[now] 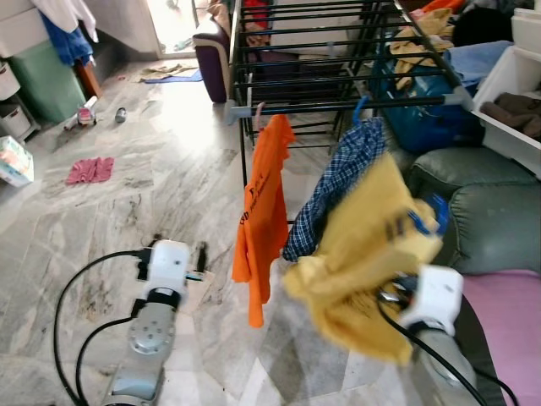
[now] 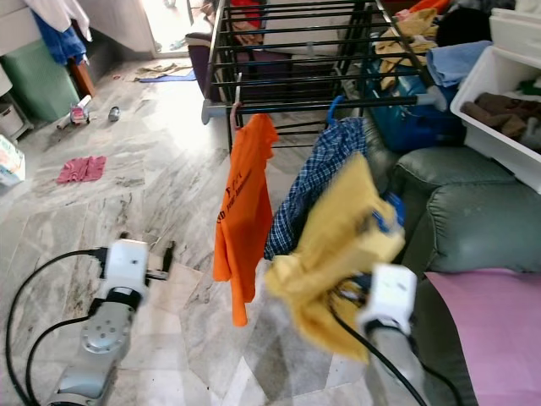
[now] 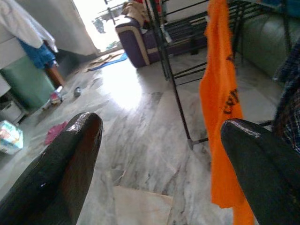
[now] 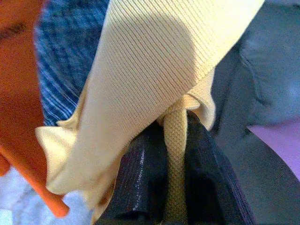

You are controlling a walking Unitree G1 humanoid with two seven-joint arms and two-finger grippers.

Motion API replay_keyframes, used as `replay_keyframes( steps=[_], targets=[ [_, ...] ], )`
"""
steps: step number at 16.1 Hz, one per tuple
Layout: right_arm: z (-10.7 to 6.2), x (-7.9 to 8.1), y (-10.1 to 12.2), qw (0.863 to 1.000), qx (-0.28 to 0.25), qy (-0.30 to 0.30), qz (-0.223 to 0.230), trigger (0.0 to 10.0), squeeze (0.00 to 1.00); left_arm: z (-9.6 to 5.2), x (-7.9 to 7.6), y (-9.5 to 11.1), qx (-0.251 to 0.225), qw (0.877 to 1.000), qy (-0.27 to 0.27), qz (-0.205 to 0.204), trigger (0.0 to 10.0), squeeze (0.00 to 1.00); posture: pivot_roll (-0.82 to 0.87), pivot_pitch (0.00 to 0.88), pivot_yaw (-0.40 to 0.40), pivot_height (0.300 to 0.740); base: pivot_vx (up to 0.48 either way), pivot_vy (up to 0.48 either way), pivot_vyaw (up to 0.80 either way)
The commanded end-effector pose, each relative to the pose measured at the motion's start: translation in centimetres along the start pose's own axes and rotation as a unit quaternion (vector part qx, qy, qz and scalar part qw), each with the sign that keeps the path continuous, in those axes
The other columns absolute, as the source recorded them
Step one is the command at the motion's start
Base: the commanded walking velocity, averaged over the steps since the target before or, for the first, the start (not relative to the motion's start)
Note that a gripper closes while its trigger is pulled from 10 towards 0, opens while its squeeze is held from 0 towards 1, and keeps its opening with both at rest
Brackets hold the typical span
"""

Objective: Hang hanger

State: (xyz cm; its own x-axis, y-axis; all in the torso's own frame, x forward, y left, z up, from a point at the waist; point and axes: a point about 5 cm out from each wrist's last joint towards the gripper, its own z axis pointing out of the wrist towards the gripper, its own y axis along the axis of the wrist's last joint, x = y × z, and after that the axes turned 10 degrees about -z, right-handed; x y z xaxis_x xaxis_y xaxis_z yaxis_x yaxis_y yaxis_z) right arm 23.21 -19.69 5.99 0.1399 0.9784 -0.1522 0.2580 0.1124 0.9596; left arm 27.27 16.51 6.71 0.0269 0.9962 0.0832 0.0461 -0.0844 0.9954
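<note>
A yellow shirt [image 1: 372,245] on a blue hanger [image 1: 427,218] hangs tilted and blurred in front of my right arm. In the right wrist view my right gripper [image 4: 176,154] is shut on a fold of the yellow fabric. The black drying rack [image 1: 338,106] stands ahead. An orange shirt [image 1: 262,220] and a blue checked shirt [image 1: 338,186] hang from its front bar, and the yellow shirt is just right of the checked one, below the bar. My left gripper [image 1: 201,258] is open and empty, low over the floor left of the orange shirt.
A green sofa [image 1: 490,220] with a purple mat [image 1: 516,321] is at the right, behind my right arm. A white bin [image 1: 516,93] of clothes sits above it. A pink cloth [image 1: 90,170] and small items lie on the marble floor at the left.
</note>
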Motion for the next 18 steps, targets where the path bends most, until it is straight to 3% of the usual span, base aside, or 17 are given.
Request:
replay_keyframes(
  steps=[1,9,14,18],
  targets=[
    [0.4,0.2,1.5,1.000,-0.028,-0.003,0.005,10.0,0.00,0.0,0.2,0.5,-0.007,1.000,-0.003,-0.003,10.0,0.00,-0.05,0.057,0.039,0.740,0.259,0.000,0.00],
    [0.0,1.0,0.9,1.000,-0.007,0.011,-0.002,10.0,0.00,-0.4,0.9,0.2,0.009,1.000,0.013,-0.017,10.0,0.00,-0.04,0.071,0.037,0.740,0.066,0.000,0.00],
    [-0.3,0.9,0.4,1.000,0.008,0.000,0.007,10.0,0.00,-0.4,0.5,0.1,0.013,0.999,0.018,-0.039,10.0,0.00,-0.04,0.075,0.036,0.740,0.000,0.000,0.00],
    [-0.3,0.8,0.4,1.000,0.013,-0.003,0.004,10.0,0.00,-0.5,0.1,0.0,0.018,0.999,-0.006,-0.032,10.0,0.00,-0.05,0.080,0.032,0.740,0.000,0.000,0.00]
  ],
)
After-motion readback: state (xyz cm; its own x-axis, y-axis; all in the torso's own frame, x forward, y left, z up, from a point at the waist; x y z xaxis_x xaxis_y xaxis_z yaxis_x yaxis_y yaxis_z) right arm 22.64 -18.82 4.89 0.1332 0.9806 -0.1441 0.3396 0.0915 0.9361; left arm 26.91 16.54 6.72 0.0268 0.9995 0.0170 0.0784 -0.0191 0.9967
